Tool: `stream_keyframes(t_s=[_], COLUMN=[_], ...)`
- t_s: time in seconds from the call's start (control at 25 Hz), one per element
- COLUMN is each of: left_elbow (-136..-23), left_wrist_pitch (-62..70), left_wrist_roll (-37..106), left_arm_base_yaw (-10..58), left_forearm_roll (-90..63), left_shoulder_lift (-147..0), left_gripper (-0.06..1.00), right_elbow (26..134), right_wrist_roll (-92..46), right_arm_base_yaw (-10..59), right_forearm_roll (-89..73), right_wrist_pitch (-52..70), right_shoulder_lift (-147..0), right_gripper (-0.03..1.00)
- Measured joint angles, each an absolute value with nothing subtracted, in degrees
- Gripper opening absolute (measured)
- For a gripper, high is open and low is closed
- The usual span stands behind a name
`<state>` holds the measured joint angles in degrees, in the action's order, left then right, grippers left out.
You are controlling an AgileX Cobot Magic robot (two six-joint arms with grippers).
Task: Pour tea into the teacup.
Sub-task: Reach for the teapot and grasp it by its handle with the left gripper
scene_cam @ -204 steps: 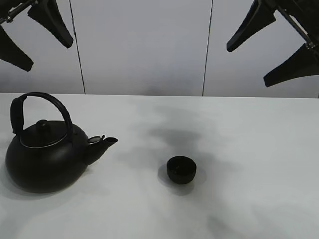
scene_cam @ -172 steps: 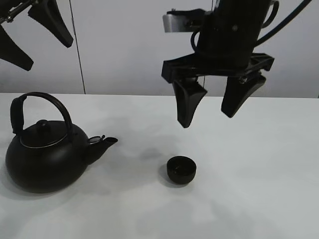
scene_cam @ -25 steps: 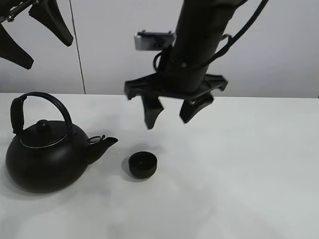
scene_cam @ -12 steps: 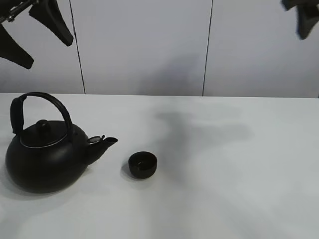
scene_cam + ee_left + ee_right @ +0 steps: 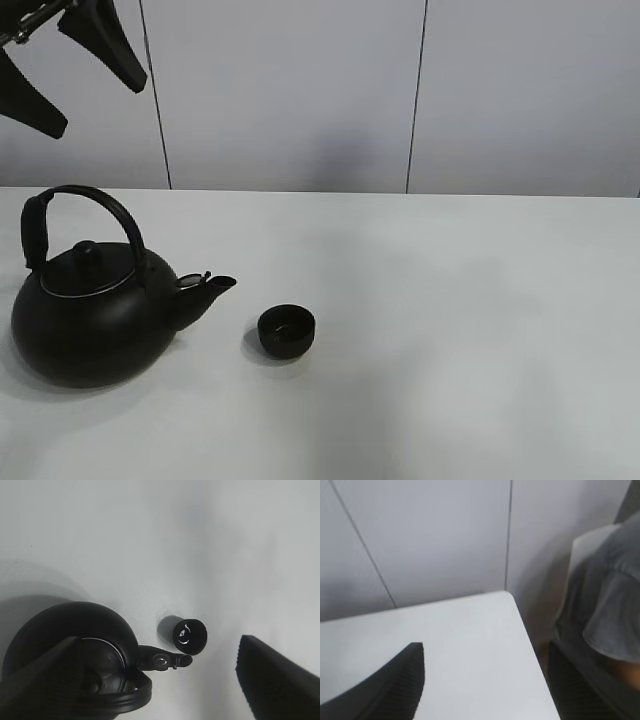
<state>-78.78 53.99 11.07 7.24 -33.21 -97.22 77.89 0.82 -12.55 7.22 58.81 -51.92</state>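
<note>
Near on the white table [image 5: 480,350]: big black kettle [image 5: 85,325] at left, spout toward the small black teacup [image 5: 286,331], upright, just beside the spout tip, not touching. Higher and farther back, left gripper [image 5: 98,108] above the kettle, fingers spread wide, grasping nothing. Right gripper [image 5: 485,652] outside the high view, fingers parted over the table's corner, empty

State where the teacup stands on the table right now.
In the high view the teacup stands on the table, left of centre, just right of the kettle and near its spout, not touching it.
</note>
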Motion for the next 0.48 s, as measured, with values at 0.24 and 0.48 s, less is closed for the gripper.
stream_keyframes(t_s=[0.24, 0.48], left_elbow=[-78.8, -78.8], left_wrist_pitch=[54.0, 54.0], left_wrist_roll=[11.1, 11.1], left_arm_base_yaw=[7.2, 7.2], left_forearm_roll=[-33.2, -33.2], left_shoulder_lift=[-97.2, -97.2], left_gripper=[0.6, 0.6], right_elbow=[77.7, 74.7], right_wrist_roll=[-4.9, -5.7], right_arm_base_yaw=[-12.5, -12.0], right_forearm_roll=[-6.2, -12.4], right_wrist_pitch=[60.7, 62.0], right_shoulder_lift=[-28.3, -12.9], right_gripper=[0.48, 0.48])
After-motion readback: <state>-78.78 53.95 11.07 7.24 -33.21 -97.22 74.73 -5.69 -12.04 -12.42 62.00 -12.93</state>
